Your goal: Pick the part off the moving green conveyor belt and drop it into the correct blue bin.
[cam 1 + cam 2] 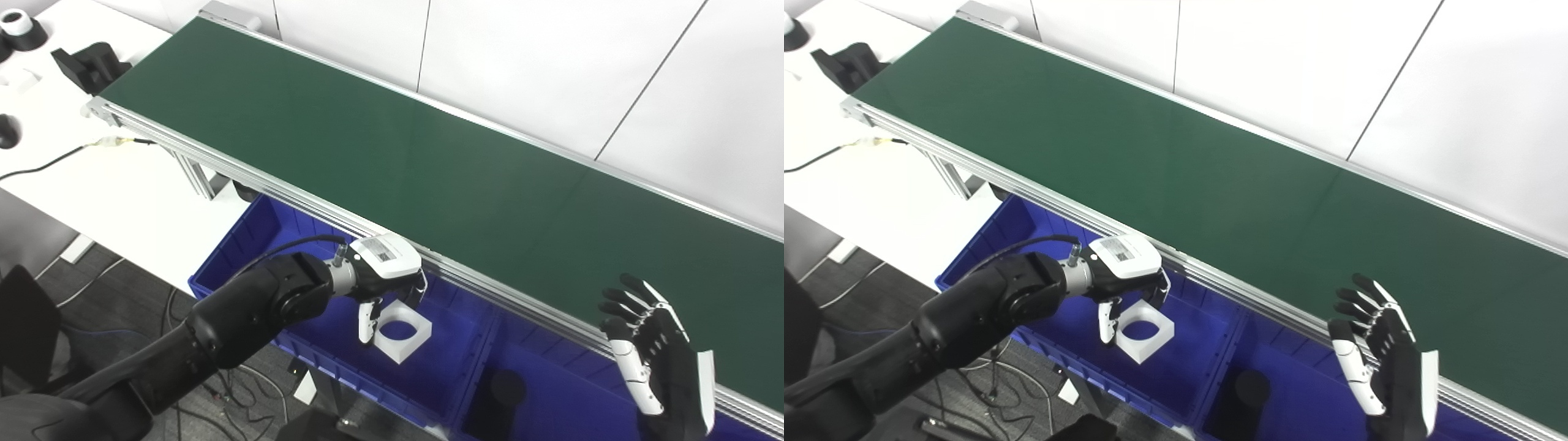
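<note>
1. Hanging just under the left robot hand [392, 288], the white square part [402, 331] with a round hole is above the floor of the left blue bin [257, 236]. I cannot tell whether the fingers are pinching its near edge or only touching it, or whether it already rests on the floor.
2. The left robot hand points its fingers downward over the part, probably so that the part falls straight into this bin and not over the wall.
3. The bin stands directly below the near rail of the green conveyor belt [392, 159], so the way from belt to bin is short.
4. The belt surface shows no part now.
5. The second blue bin [551, 392], at the right, holds a dark round part [507, 387]; it seems the bins separate the shapes.
6. The right robot hand [658, 355] is open and empty, fingers spread, held near the belt edge, I think waiting for the next part.
</note>
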Controlling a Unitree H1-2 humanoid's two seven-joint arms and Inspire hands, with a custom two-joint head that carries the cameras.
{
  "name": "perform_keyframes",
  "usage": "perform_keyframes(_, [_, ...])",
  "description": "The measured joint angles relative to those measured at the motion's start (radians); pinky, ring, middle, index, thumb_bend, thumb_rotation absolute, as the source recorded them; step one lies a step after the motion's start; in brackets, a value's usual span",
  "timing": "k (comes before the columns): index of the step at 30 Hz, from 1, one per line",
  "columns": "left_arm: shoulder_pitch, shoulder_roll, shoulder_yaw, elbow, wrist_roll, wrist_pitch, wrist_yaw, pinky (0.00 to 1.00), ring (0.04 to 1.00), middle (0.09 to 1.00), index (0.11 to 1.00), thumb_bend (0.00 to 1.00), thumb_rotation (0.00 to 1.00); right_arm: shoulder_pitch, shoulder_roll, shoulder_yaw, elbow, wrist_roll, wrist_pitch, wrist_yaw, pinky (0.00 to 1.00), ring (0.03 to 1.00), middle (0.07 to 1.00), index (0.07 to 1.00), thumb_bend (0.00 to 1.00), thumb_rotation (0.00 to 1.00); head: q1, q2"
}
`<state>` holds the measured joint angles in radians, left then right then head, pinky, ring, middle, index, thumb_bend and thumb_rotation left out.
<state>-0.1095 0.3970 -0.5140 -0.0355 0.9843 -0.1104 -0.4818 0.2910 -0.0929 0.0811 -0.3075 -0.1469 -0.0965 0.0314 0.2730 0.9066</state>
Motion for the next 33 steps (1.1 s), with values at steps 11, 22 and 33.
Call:
perform_keyframes(11, [-0.003, -0.006, -0.024, 0.086, 0.002, -0.003, 0.066, 0.64, 0.598, 0.525, 0.458, 0.52, 0.0, 0.0, 0.0, 0.003, 0.0, -0.003, 0.0, 0.01, 0.57, 0.68, 0.721, 0.801, 0.61, 0.68, -0.012, -0.008])
perform_keyframes(22, [-0.006, -0.005, -0.029, 0.076, 0.027, 0.003, 0.067, 0.68, 0.687, 0.684, 0.683, 0.78, 0.14, 0.0, 0.0, 0.004, 0.003, -0.002, 0.0, 0.011, 0.58, 0.688, 0.728, 0.807, 0.62, 0.68, -0.018, -0.015])
perform_keyframes(33, [-0.009, -0.003, -0.028, 0.047, 0.029, 0.018, 0.037, 0.74, 0.76, 0.812, 0.817, 0.89, 0.22, 0.001, 0.002, 0.008, 0.003, -0.01, 0.0, 0.01, 0.58, 0.68, 0.725, 0.803, 0.63, 0.68, -0.023, -0.02])
